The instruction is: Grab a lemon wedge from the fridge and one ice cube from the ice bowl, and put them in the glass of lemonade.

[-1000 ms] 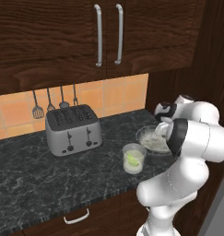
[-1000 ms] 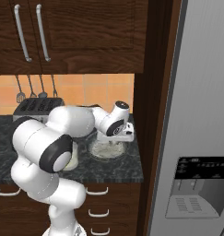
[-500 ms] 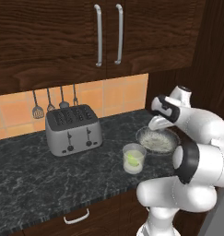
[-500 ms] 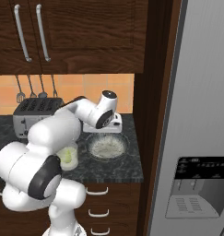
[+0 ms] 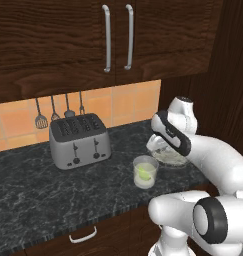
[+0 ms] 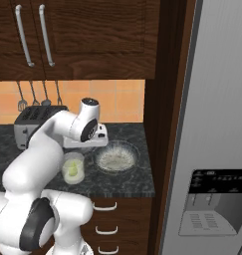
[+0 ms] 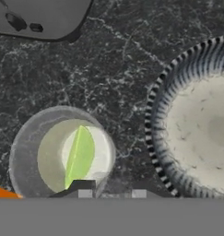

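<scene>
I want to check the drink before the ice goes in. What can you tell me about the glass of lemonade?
The glass of lemonade is a short clear tumbler standing upright on the dark marbled counter, apart from the ice bowl beside it and in front of the toaster. It holds pale whitish-yellow liquid, and a yellow-green lemon wedge already sits inside. From the hand view its rim is round and unbroken. The gripper hangs above, not touching it.
</scene>
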Robot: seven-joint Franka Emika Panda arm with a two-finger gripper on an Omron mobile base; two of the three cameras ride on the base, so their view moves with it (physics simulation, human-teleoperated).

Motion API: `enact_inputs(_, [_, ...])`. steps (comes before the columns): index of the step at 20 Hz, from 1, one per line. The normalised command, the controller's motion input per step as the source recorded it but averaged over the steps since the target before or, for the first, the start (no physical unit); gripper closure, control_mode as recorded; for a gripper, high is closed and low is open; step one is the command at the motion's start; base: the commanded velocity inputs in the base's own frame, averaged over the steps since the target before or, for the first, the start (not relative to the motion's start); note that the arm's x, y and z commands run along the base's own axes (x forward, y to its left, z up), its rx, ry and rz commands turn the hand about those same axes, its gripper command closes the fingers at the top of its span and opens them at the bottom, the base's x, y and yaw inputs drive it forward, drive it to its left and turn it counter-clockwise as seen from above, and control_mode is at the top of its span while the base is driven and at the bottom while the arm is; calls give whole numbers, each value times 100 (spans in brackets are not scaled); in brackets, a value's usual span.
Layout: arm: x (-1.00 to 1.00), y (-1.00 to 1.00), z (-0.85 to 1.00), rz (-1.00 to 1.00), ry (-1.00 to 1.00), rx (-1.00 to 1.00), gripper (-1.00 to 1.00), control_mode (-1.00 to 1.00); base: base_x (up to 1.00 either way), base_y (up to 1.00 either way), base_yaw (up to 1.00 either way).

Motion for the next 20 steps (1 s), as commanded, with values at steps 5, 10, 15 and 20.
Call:
enact_inputs(5, [0,20,0,0,3,-4,100,-100,0,0,0])
enact_inputs(10, [0,13,0,0,0,0,100,-100,0,0,0])
enact_inputs(15, [1,7,0,0,0,0,100,-100,0,0,0])
enact_inputs(20, [4,11,0,0,0,0,100,-100,0,0,0])
